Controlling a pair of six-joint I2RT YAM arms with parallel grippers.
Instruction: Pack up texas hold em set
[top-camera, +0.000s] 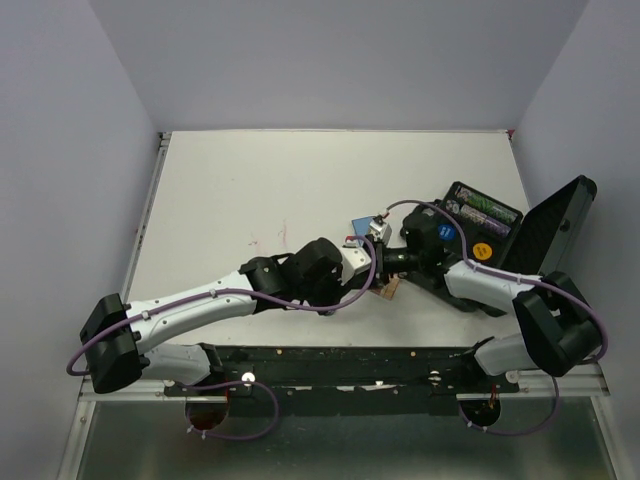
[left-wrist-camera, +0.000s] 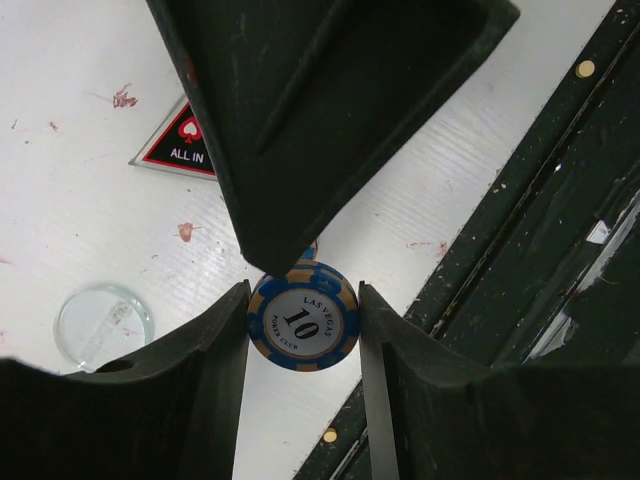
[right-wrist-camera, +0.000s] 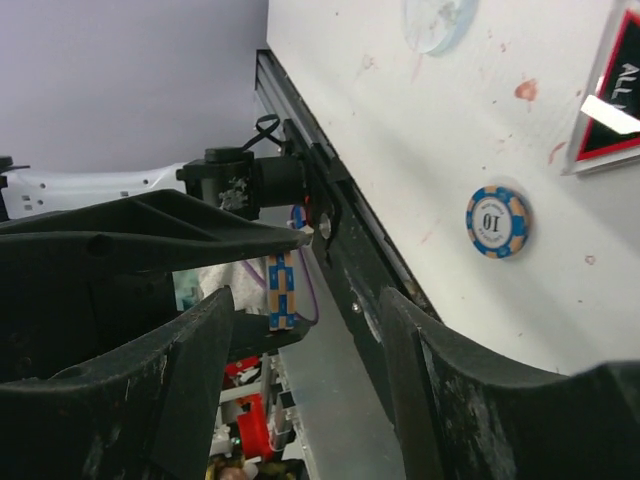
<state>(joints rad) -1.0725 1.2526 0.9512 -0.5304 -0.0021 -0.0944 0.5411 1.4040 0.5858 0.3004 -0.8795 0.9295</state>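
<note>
My left jaws clench a blue chip (left-wrist-camera: 303, 318), my right jaws hang released, case (top-camera: 555, 225) at 3 o'clock.

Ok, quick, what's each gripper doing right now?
Left gripper: closed on a blue chip.
Right gripper: open, holding nothing.

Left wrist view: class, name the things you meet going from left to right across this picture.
clear round marker → red-black triangular All In marker → blue 10 chip, gripped in the left tool → black rail at the table edge.
</note>
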